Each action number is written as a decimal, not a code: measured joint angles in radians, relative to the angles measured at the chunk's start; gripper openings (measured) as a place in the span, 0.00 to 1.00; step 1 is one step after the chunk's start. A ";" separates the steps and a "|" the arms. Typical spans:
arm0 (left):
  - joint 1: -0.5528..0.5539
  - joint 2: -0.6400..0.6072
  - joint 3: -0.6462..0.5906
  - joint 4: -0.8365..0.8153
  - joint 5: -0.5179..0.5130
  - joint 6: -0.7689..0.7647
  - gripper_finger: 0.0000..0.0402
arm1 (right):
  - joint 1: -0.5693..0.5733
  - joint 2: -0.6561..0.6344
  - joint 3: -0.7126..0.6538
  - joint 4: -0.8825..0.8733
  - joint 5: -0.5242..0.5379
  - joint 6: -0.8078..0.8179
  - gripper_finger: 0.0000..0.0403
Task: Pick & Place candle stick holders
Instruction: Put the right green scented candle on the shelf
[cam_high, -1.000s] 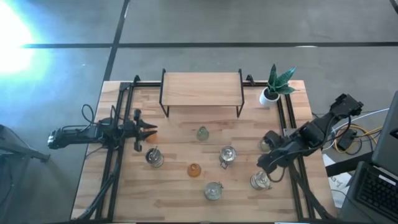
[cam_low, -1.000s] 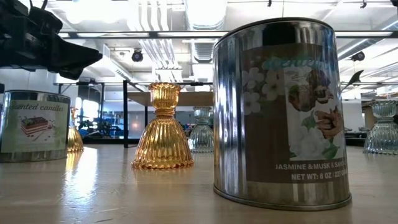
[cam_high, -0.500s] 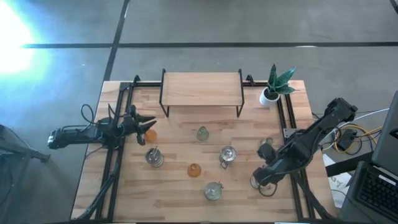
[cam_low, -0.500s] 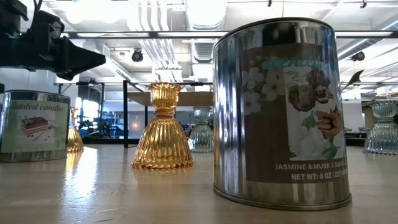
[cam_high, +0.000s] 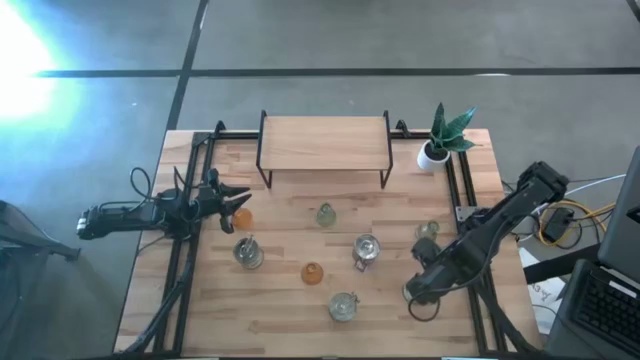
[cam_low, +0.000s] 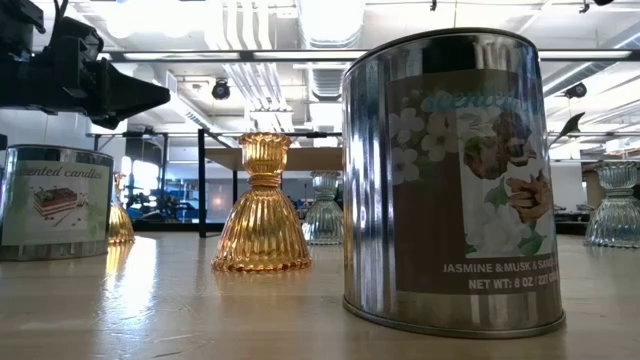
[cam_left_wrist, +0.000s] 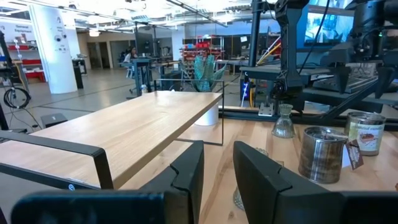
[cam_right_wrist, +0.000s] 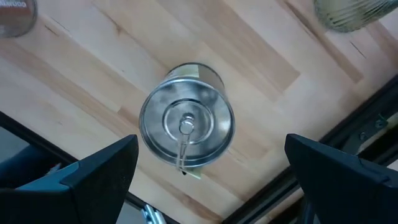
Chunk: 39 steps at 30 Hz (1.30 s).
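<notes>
Right wrist view | right end effector (cam_right_wrist: 208, 171) spread wide above silver candle tin (cam_right_wrist: 186, 124) | left end effector (cam_left_wrist: 217, 171) nearly closed, empty

holders (cam_high: 313, 271) scattered, right gripper (cam_high: 420, 290) overhead

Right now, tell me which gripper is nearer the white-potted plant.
Right. The right gripper hangs over a silver candle tin on the plant's side of the table; the left gripper is across the table, by the left rail.
</notes>
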 joint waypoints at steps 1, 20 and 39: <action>0.000 0.000 0.000 0.001 0.000 0.000 0.23 | 0.000 -0.006 0.000 -0.004 0.005 0.015 0.98; 0.000 0.001 0.000 0.008 0.000 0.000 0.23 | 0.008 -0.033 0.001 0.038 0.077 -0.005 0.98; 0.000 0.001 -0.001 0.009 0.000 0.000 0.23 | 0.008 -0.024 -0.012 0.074 0.074 -0.029 0.98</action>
